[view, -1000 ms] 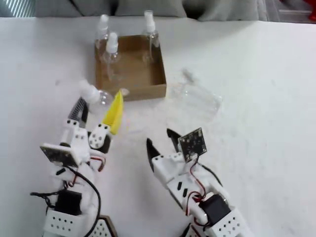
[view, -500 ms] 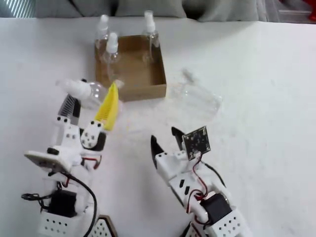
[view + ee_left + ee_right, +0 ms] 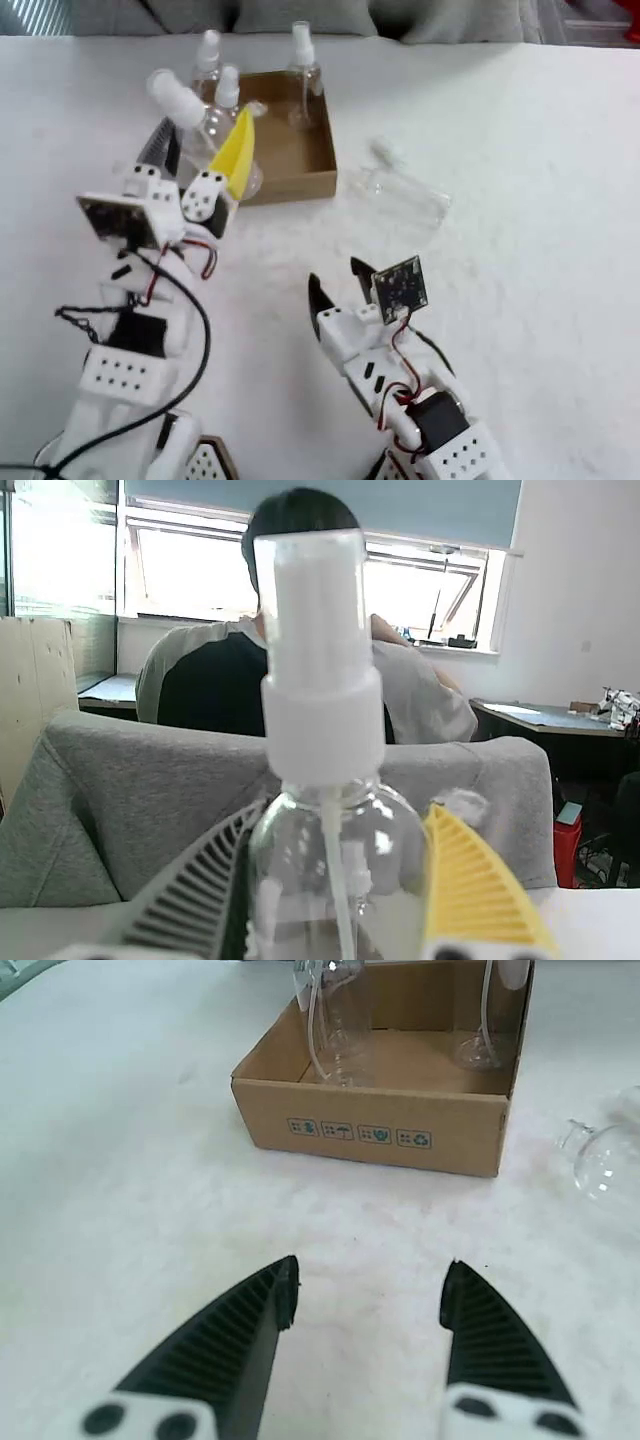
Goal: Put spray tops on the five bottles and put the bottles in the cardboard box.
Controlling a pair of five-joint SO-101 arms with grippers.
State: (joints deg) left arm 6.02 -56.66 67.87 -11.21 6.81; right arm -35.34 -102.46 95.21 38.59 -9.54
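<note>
My left gripper [image 3: 200, 150] is shut on a clear bottle [image 3: 208, 132] with a white spray top [image 3: 170, 92], held upright above the front left corner of the cardboard box [image 3: 300, 185]. Up close, the bottle [image 3: 335, 850] sits between the grey finger [image 3: 195, 900] and the yellow finger [image 3: 480, 890]. Three capped bottles [image 3: 228, 90] stand in or at the box. A clear bottle [image 3: 405, 197] without a top lies on the table right of the box, a loose spray top [image 3: 381, 152] beside it. My right gripper [image 3: 338, 283] hangs open over bare table, facing the box [image 3: 370, 1110].
The white table has free room in front of the box and to the far right. A grey sofa back runs along the table's far edge. The lying bottle's end [image 3: 603, 1160] shows right of the box in the right wrist view.
The left arm has lifted the capped bottle off the table and carried it forward to the box's front left corner. The right arm has barely moved.
</note>
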